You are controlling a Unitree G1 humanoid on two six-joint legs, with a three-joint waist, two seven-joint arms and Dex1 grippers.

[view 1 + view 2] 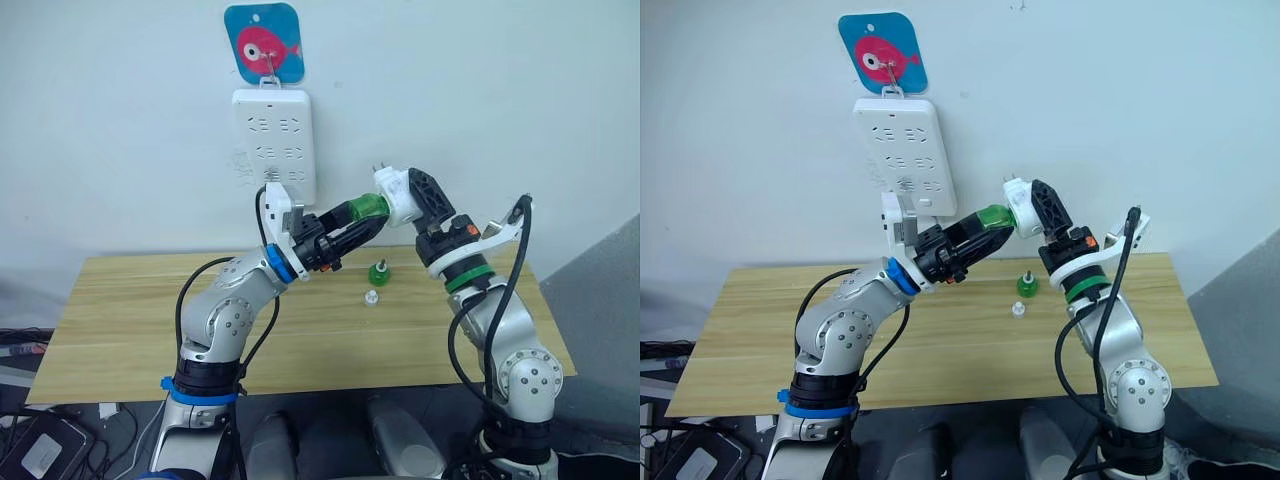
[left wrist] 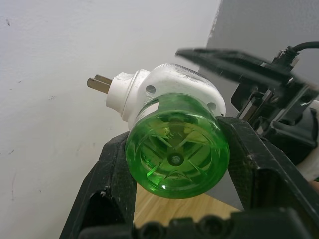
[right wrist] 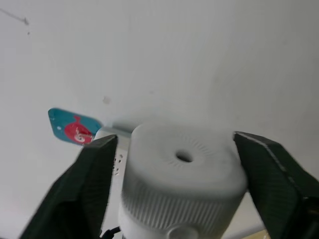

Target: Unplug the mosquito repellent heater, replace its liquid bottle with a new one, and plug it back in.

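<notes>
Two claws on heater [image 1: 402, 195] and bottle [image 1: 366, 209]

head pair high, wrist cams close-up

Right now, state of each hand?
Left hand: closed on the green bottle, which sits in the heater.
Right hand: open around the heater.

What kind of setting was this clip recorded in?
Probably an indoor test or lab corner, not a lived-in room: a bare wooden table against a plain white wall, a power strip hung from a fish-print hook, loose cables beside it.
</notes>
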